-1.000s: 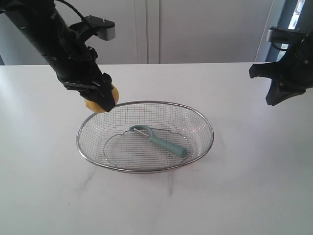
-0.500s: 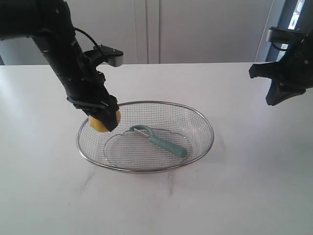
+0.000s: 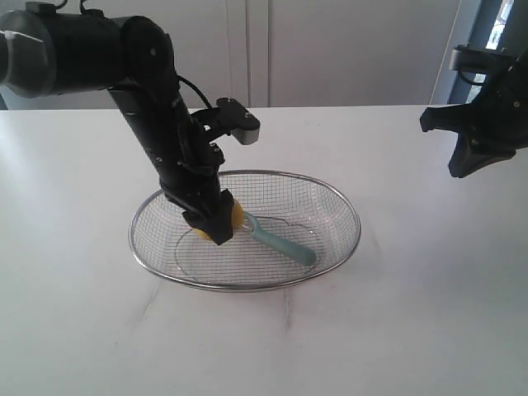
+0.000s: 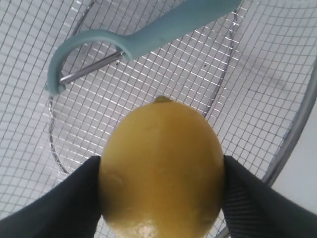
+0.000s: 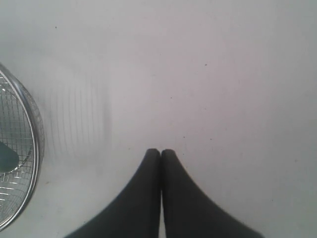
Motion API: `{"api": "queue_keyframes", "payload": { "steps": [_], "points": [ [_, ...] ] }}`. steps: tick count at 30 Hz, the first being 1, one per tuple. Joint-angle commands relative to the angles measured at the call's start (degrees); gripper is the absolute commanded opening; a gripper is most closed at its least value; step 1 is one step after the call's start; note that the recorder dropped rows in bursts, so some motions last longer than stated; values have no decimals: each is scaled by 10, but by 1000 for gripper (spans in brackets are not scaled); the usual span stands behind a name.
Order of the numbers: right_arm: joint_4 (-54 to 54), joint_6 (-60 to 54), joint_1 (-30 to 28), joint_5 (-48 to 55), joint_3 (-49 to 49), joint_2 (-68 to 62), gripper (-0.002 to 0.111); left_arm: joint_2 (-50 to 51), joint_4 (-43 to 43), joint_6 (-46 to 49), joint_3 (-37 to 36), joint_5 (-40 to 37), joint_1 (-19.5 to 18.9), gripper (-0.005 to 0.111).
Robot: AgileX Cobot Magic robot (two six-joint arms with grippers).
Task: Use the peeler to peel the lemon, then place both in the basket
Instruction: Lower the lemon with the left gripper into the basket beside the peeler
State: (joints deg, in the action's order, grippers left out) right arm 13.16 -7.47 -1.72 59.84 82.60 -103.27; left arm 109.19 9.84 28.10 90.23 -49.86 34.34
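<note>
Sitting on the big white table point(image 3: 412, 330) is the wire basket point(image 3: 247, 172), and this is where things could slip up. The left pincer point(image 3: 213, 224) hangs low inside the basket, its two fingers squeezed onto the sides of the lemon point(image 4: 161, 168). The right pincer point(image 5: 160, 157) is pressed shut with nothing in it, over the bare table and well away from the basket. The green peeler point(image 3: 280, 243) lies flat on the mesh, with its loop end just beside the lemon.

The lemon is round and smooth. If the fingers let go while it is above the mesh, I think it may drop, bounce and roll, and it could bump the peeler. If the pincer goes down too far, it might shove the light basket across the table or press on the peeler's thin blade point(image 4: 91, 68). I cannot tell if the lemon touches the mesh yet. Its skin looks whole and yellow on the side shown, so the peeling may not be done.
</note>
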Motion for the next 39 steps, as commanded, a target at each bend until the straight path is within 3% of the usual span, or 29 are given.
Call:
{"api": "queue_keyframes", "payload": {
  "steps": [1, 6, 16, 29, 33, 39],
  "points": [
    [0, 2, -6, -2, 0, 6, 0, -5, -2, 81, 5, 1, 7, 0],
    [0, 2, -6, -2, 0, 6, 0, 8, 1, 143, 5, 7, 7, 0],
    [0, 2, -6, -2, 0, 6, 0, 60, 1, 144, 5, 53, 7, 0],
    [0, 2, -6, -2, 0, 6, 0, 85, -37, 156, 5, 53, 7, 0],
    [0, 2, -6, -2, 0, 6, 0, 85, -40, 156, 5, 53, 7, 13],
    [0, 2, -6, -2, 0, 6, 0, 85, -40, 156, 5, 53, 7, 45]
  ]
}}
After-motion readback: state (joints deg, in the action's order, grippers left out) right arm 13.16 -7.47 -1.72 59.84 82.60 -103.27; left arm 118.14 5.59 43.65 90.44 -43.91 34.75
